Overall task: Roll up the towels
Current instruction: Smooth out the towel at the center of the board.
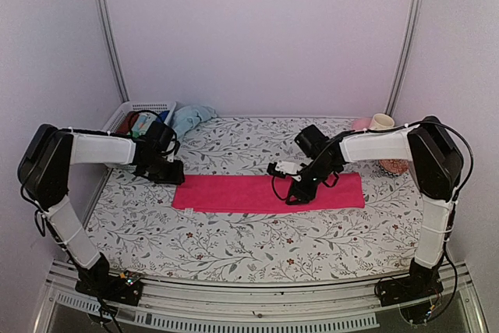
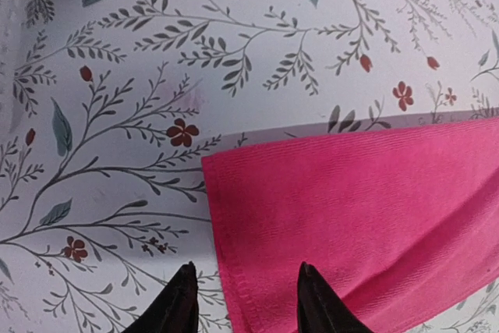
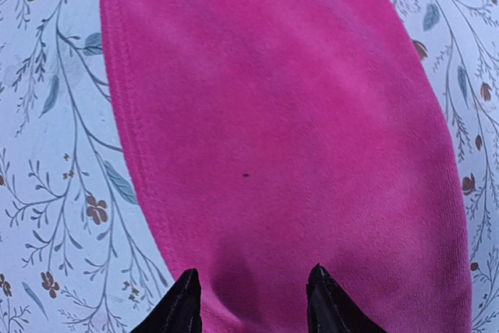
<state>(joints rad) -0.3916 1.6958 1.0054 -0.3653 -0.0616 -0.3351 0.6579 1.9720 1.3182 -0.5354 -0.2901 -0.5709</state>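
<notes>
The bright pink towel [image 1: 249, 192] lies flat as a long strip across the middle of the table. The pale blue towel [image 1: 191, 118] lies crumpled at the back, beside the basket. My left gripper [image 1: 170, 168] is open at the pink towel's left end; in the left wrist view the gripper [image 2: 245, 294] straddles the towel's hemmed edge [image 2: 351, 216]. My right gripper [image 1: 296, 193] is open and low over the towel right of its middle; in the right wrist view the gripper [image 3: 253, 302] has both tips over the pink towel [image 3: 273, 115], nothing held.
A white basket [image 1: 125, 115] with rolled cloths stands at the back left. A pink thing [image 1: 361, 124], a cream cup [image 1: 381, 122] and a patterned bowl [image 1: 394, 167] stand at the back right. The table has a floral cover [image 1: 234, 239].
</notes>
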